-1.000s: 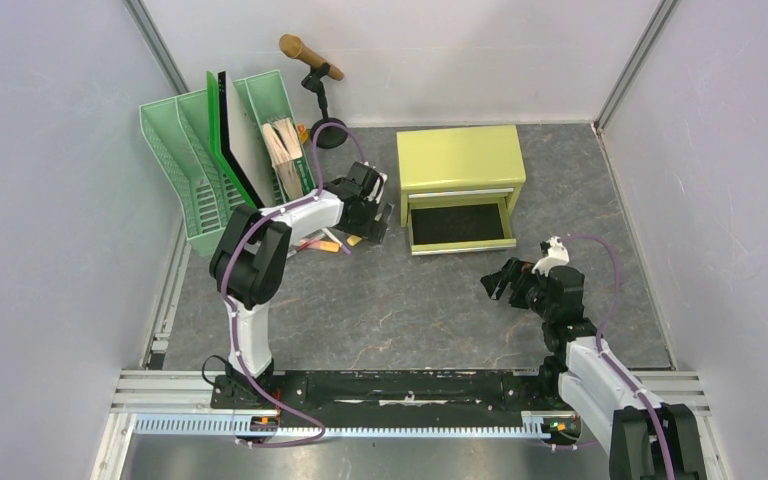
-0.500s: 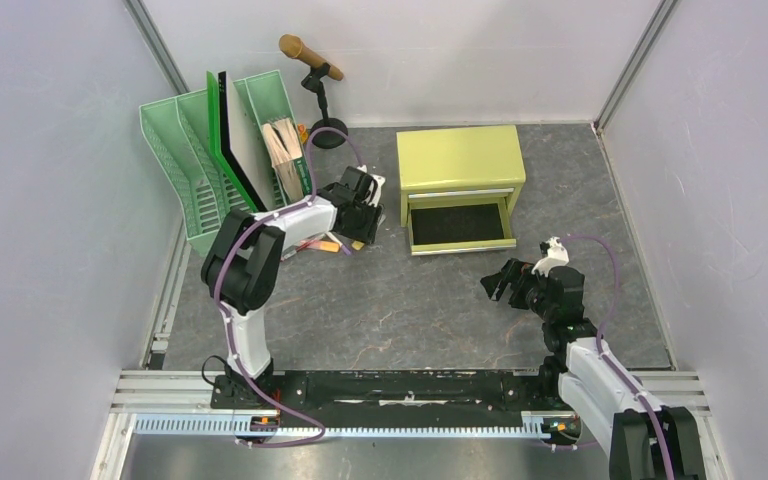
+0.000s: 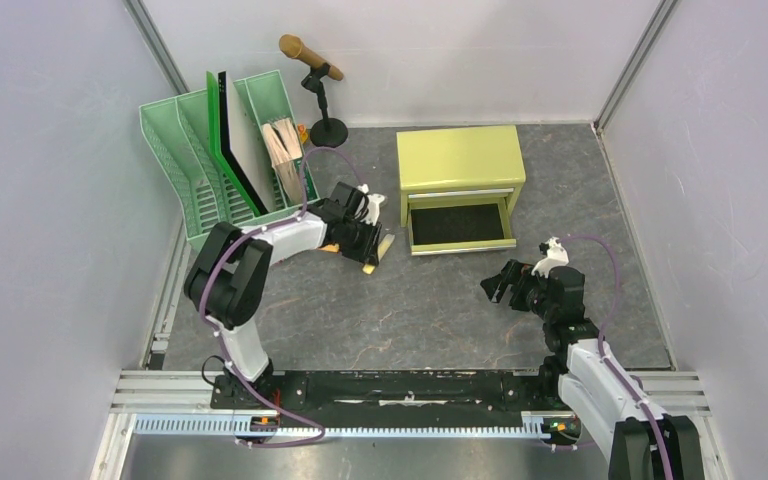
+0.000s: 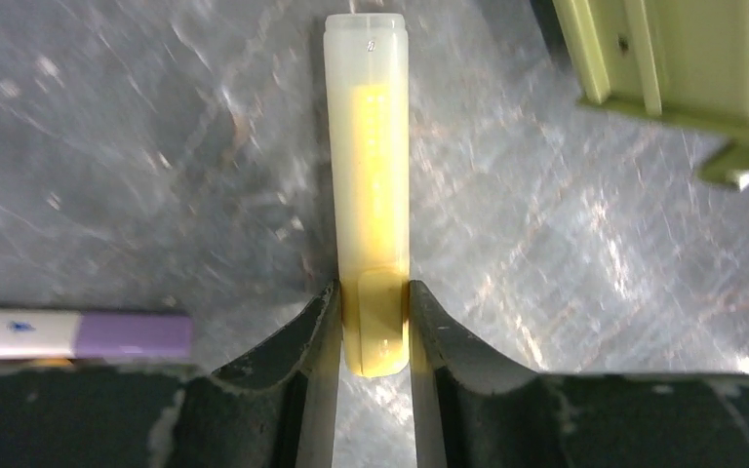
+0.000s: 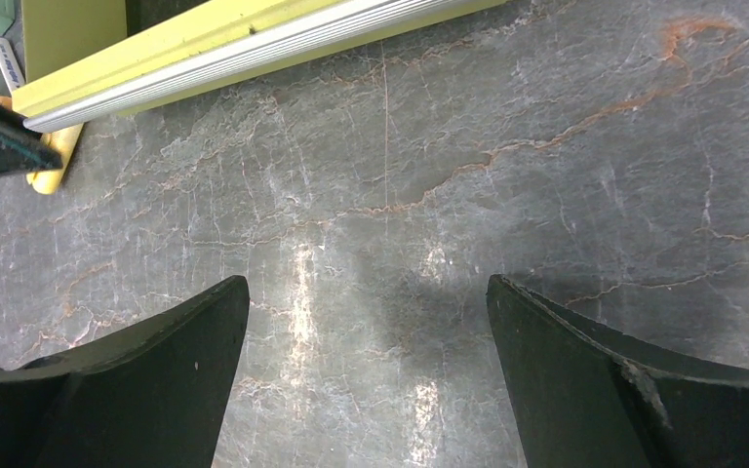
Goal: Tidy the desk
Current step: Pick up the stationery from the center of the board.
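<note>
My left gripper [image 4: 374, 297] has just squeezed shut on the yellow highlighter [image 4: 368, 146] lying on the desk [image 3: 440, 310], ready to lift, while my right gripper [image 5: 369, 361] hangs wide open, empty.

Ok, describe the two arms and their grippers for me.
Both the left arm and right arm have white links with bulky black joints, and a purple cable loops along each. The left gripper and right gripper each have two matte black fingers, curved and tapering, with scuffed pale edges.
</note>
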Controlling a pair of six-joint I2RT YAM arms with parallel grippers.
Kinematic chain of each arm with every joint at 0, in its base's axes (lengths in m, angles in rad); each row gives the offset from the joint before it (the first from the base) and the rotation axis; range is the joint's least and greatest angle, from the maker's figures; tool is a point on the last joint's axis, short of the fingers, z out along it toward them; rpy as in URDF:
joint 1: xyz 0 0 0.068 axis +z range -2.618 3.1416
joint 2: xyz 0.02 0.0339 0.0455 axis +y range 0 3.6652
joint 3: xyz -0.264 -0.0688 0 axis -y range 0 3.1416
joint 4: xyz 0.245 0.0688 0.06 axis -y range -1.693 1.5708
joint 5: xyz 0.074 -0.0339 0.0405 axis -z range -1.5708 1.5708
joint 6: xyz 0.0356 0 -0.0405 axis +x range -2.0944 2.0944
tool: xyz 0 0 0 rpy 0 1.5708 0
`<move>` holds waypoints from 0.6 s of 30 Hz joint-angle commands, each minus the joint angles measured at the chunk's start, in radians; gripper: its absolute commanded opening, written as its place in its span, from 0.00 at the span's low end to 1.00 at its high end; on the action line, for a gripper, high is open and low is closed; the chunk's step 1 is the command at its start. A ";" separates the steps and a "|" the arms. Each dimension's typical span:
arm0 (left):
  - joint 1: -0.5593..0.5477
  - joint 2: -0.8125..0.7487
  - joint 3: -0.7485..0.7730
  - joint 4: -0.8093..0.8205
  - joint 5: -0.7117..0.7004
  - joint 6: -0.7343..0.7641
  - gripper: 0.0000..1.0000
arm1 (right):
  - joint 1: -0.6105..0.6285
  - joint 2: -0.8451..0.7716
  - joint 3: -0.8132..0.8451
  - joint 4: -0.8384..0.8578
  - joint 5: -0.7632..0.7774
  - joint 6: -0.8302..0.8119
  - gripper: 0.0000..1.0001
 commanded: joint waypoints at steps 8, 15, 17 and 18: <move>-0.008 -0.338 -0.241 0.016 0.234 -0.122 0.28 | 0.001 0.000 0.063 -0.224 -0.044 -0.034 0.99; -0.007 -0.627 -0.472 0.299 0.403 -0.401 0.28 | 0.004 0.017 0.133 -0.205 -0.173 -0.009 0.99; -0.007 -0.691 -0.529 0.398 0.419 -0.506 0.28 | 0.011 0.014 0.135 -0.178 -0.211 0.019 0.99; -0.008 -0.711 -0.563 0.440 0.423 -0.553 0.28 | 0.018 0.015 0.134 -0.155 -0.235 0.039 0.99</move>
